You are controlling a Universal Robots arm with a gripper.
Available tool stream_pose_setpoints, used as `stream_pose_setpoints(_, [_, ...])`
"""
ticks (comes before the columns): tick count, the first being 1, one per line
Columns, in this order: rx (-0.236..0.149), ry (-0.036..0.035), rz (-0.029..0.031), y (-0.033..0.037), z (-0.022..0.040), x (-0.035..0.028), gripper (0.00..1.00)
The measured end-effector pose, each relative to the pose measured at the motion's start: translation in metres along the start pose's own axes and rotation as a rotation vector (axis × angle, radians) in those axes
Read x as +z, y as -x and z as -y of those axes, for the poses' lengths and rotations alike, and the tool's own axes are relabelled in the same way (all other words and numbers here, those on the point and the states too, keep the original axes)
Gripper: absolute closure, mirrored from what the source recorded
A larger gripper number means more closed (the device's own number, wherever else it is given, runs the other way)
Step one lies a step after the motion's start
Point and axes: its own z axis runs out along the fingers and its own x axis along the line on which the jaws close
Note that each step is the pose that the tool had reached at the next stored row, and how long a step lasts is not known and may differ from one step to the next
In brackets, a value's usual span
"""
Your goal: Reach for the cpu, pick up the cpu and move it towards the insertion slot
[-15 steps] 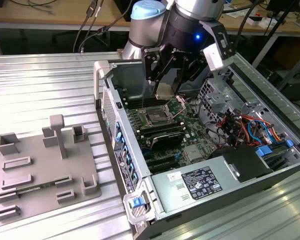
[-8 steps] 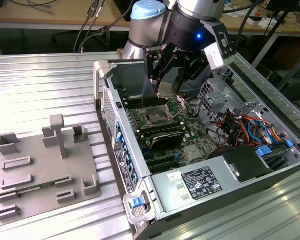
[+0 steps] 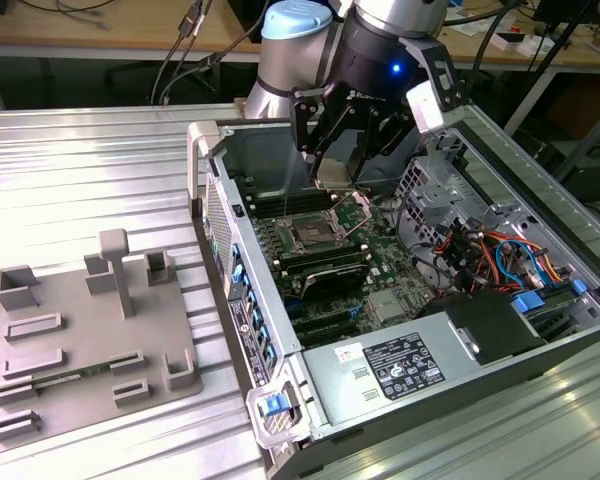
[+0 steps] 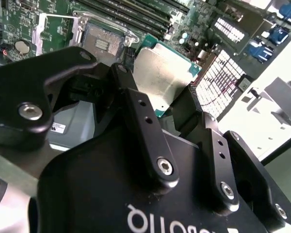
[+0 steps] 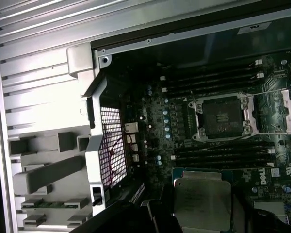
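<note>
The cpu is a thin square chip with a silvery top and a greenish rim. My gripper is shut on it, one black finger on each side. In the exterior view the gripper holds the cpu in the air over the open computer case, above the motherboard. The insertion slot, a square socket with a metal frame and a dark centre, lies on the board a little below and to the exterior view's left of the chip. In the first wrist view the cpu sits apart from the slot.
Long black memory slots flank the socket. The case wall rises on the exterior view's left of the board. A power supply and coloured cables fill the near and right parts. A grey plastic tray lies outside.
</note>
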Motion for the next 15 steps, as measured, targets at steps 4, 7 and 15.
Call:
stream_pose_setpoints(4, [-0.02,-0.0008,0.0007,0.0002,-0.0008,0.0014,0.45])
stream_pose_setpoints(7, [-0.062,-0.0029,0.001,0.0003,-0.0009,0.0021,0.45])
stream_pose_setpoints(15, [-0.069,-0.0032,0.0011,-0.0001,-0.0062,0.0026,0.45])
